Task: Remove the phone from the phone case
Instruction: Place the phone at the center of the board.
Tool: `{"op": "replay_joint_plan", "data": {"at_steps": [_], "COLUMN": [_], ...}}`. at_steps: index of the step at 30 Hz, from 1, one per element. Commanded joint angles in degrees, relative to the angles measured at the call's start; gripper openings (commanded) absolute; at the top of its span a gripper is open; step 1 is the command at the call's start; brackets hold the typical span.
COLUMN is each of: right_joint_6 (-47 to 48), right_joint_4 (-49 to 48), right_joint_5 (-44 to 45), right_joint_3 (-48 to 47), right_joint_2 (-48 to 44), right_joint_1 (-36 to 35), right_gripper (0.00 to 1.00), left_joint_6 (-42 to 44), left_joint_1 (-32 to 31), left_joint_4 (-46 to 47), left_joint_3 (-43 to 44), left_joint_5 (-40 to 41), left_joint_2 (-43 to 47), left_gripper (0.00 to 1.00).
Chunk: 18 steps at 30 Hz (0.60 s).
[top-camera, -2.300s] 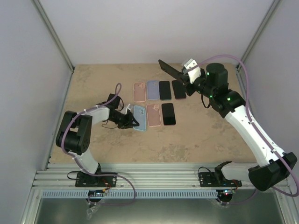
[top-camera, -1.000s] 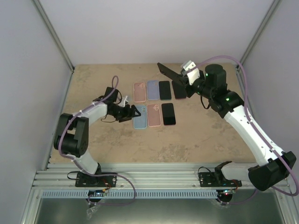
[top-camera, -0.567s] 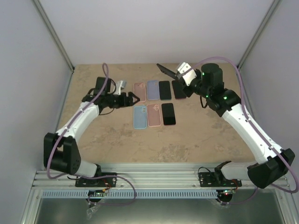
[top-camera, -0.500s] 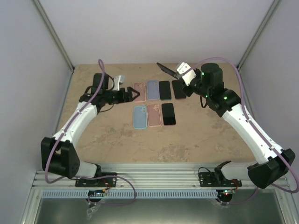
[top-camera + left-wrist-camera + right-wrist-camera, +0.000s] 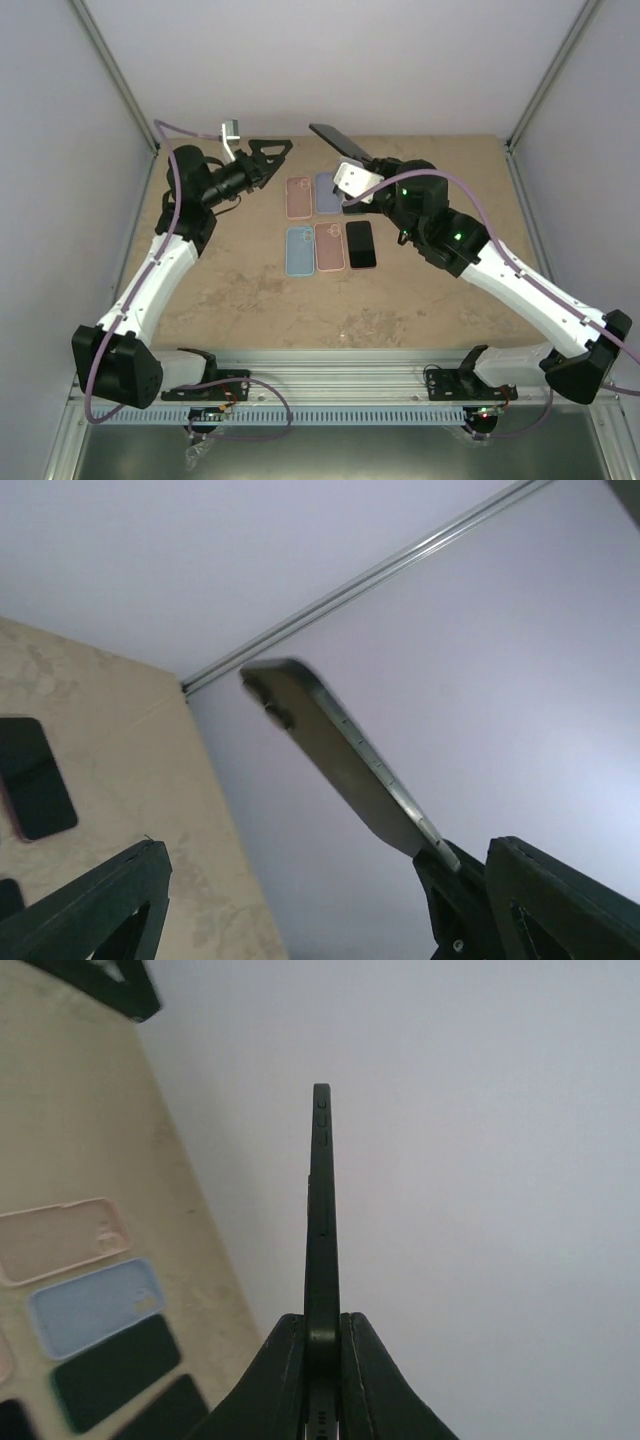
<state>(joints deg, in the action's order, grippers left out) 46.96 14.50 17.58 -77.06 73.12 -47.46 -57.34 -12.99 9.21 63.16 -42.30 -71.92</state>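
Observation:
My right gripper (image 5: 352,172) is shut on the lower end of a dark phone (image 5: 333,139), which it holds up in the air over the back of the table. I see the phone edge-on (image 5: 320,1200) between the right fingers (image 5: 285,1360), and I cannot tell a phone case apart from the phone. My left gripper (image 5: 272,152) is raised at the back left and stands open. It points at the phone's free end, a short gap away. In the left wrist view the phone (image 5: 340,760) slants between the wide-spread left fingers (image 5: 100,905), touching neither.
On the table lie a pink case (image 5: 298,197), a blue case (image 5: 328,192), another blue case (image 5: 299,250), another pink case (image 5: 329,246) and a black phone (image 5: 361,244). Two dark slabs (image 5: 115,1365) lie beside them. White walls close in the back and sides.
My left arm has lifted off the table by the blue case, swung up and back, and its gripper has opened wider. My right arm has carried the phone leftwards, towards the left gripper.

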Motion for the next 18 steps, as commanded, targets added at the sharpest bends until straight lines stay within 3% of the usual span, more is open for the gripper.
{"op": "replay_joint_plan", "data": {"at_steps": [1, 12, 18], "right_joint_6": [7.84, 19.84, 26.01], "right_joint_4": [-12.71, -25.99, -32.10], "right_joint_5": [8.67, 14.03, 15.60], "right_joint_3": [-0.02, 3.11, 5.36], "right_joint_2": [-0.17, 4.40, 5.73], "right_joint_1": [-2.62, -7.61, -9.75], "right_gripper": [0.01, 0.01, 0.00], "left_joint_6": [-14.69, -24.02, -24.58], "left_joint_1": [0.17, 0.17, -0.72], "left_joint_4": [14.07, 23.40, 23.04], "left_joint_3": [-3.76, -6.64, -7.18], "left_joint_5": [1.48, 1.83, 2.45], "left_joint_2": [1.26, 1.17, 1.04], "left_gripper": [0.88, 0.85, 0.83]}}
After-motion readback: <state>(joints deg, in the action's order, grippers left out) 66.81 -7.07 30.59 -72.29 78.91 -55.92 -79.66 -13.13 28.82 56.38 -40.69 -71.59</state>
